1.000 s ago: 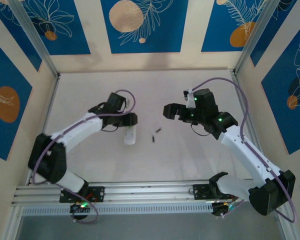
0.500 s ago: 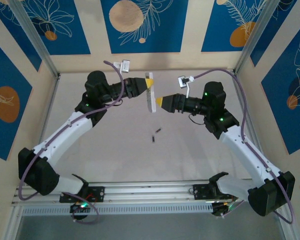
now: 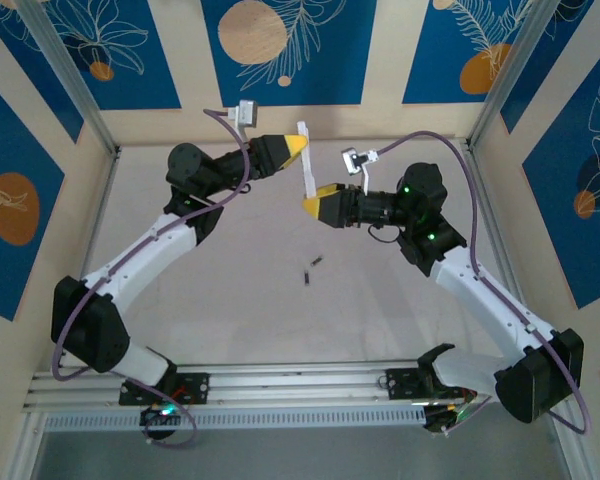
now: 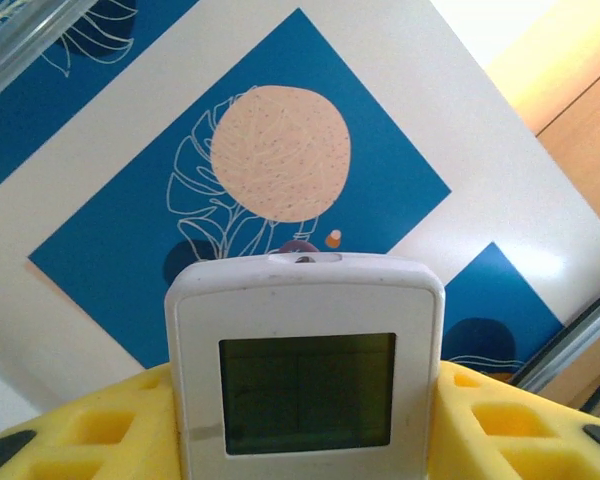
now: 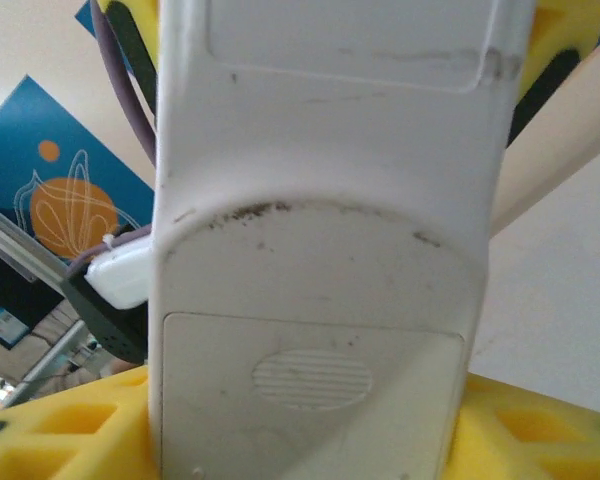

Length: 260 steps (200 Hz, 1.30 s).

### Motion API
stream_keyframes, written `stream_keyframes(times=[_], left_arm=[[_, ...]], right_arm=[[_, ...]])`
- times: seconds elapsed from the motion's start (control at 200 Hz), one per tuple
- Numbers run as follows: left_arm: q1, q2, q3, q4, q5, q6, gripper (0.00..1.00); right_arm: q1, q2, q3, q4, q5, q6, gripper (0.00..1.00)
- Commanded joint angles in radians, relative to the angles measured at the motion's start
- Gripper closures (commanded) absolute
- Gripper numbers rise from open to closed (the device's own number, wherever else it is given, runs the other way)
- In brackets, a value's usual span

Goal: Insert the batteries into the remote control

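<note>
The white remote control (image 3: 305, 170) hangs upright in mid-air above the far part of the table. My left gripper (image 3: 298, 145) is shut on its upper end; in the left wrist view the dark green display (image 4: 306, 392) sits between yellow pads (image 4: 90, 440). My right gripper (image 3: 318, 205) grips the lower end. Its wrist view looks at the remote's back (image 5: 320, 200), with the ribbed battery cover (image 5: 310, 400) closed and flanked by yellow pads (image 5: 540, 430). Two small dark batteries (image 3: 312, 268) lie on the table below, apart from both grippers.
The white table (image 3: 380, 320) is ringed by low walls and metal posts (image 3: 100, 130). The patterned blue back wall (image 3: 280, 50) rises just behind the raised remote. A rail (image 3: 300, 385) with both arm bases runs along the near edge.
The left arm lifted the remote off the table and up toward the back wall. The right gripper swung in from the right and closed on the remote's lower end. The batteries stayed put.
</note>
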Motion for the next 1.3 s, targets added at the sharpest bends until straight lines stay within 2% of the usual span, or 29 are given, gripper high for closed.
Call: stream_keyframes(times=[0.0, 0.11, 0.165, 0.21, 0.255, 0.325, 0.395, 0.48, 0.565, 0.635, 0.705, 0.865, 1.015, 1.19, 1.296], left_arm=[[0.005, 0.014, 0.043, 0.118, 0.02, -0.07, 0.58], [0.004, 0.025, 0.036, 0.127, 0.023, -0.077, 0.58], [0.005, 0.022, 0.033, 0.118, 0.023, -0.059, 0.56], [0.005, 0.014, 0.032, 0.079, 0.027, -0.024, 0.48], [0.007, -0.008, 0.031, 0.014, 0.027, 0.038, 0.32], [0.011, -0.071, 0.022, -0.161, 0.001, 0.189, 0.11], [0.013, -0.149, 0.031, -0.442, -0.085, 0.391, 0.02], [0.01, -0.219, 0.07, -0.78, -0.27, 0.57, 0.0], [0.012, -0.243, 0.098, -0.956, -0.386, 0.618, 0.0], [0.012, -0.236, 0.105, -0.995, -0.387, 0.607, 0.02], [0.012, -0.214, 0.105, -0.992, -0.358, 0.579, 0.03], [0.011, -0.164, 0.109, -0.974, -0.352, 0.535, 0.11], [0.01, -0.135, 0.081, -0.842, -0.226, 0.473, 0.38], [0.012, -0.129, 0.05, -0.808, -0.194, 0.441, 0.69], [0.012, -0.136, 0.032, -0.775, -0.187, 0.433, 0.79]], right_arm=[[0.008, 0.017, 0.033, 0.015, -0.005, 0.001, 0.47], [0.017, 0.022, 0.048, 0.002, 0.004, -0.013, 0.6], [0.019, 0.021, 0.059, -0.041, 0.031, -0.035, 0.64], [0.022, 0.016, 0.068, -0.092, 0.065, -0.068, 0.64], [0.023, 0.009, 0.079, -0.164, 0.114, -0.113, 0.64], [0.026, -0.006, 0.096, -0.28, 0.209, -0.198, 0.63], [0.038, -0.016, 0.12, -0.404, 0.334, -0.3, 0.64], [0.087, -0.014, 0.161, -0.548, 0.533, -0.444, 0.63], [0.152, 0.009, 0.203, -0.648, 0.747, -0.567, 0.63], [0.196, 0.038, 0.237, -0.698, 0.854, -0.635, 0.63], [0.236, 0.069, 0.266, -0.73, 0.906, -0.683, 0.63], [0.302, 0.104, 0.291, -0.726, 0.92, -0.726, 0.63], [0.318, 0.12, 0.288, -0.736, 0.92, -0.723, 0.62], [0.321, 0.118, 0.269, -0.726, 0.902, -0.719, 0.58], [0.32, 0.118, 0.269, -0.731, 0.896, -0.697, 0.53]])
